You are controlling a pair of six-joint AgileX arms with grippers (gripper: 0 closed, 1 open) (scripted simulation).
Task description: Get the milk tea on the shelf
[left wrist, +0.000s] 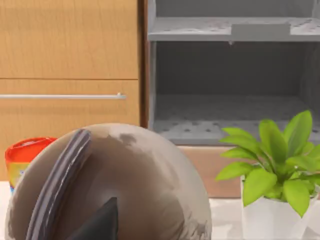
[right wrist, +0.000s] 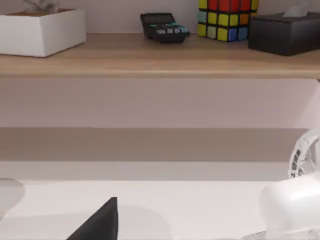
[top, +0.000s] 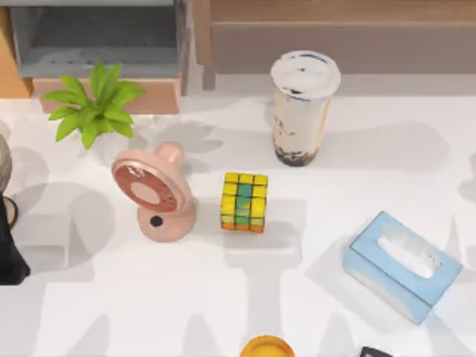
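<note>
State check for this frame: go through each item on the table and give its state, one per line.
milk tea: upright on the table, lid on, in front of the shelf, not on it.
cube: scrambled, resting flat.
pink fan: standing.
tissue box: flat, tissue showing in slot.
plant: upright in its white pot.

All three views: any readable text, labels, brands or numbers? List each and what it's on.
None can be read.
milk tea: dark marks on the white lid, no legible text.
red-lidded container: label too blurred to read.
calculator on the shelf: keys too small to read.
pink fan, tissue box, cube: no lettering visible.
</note>
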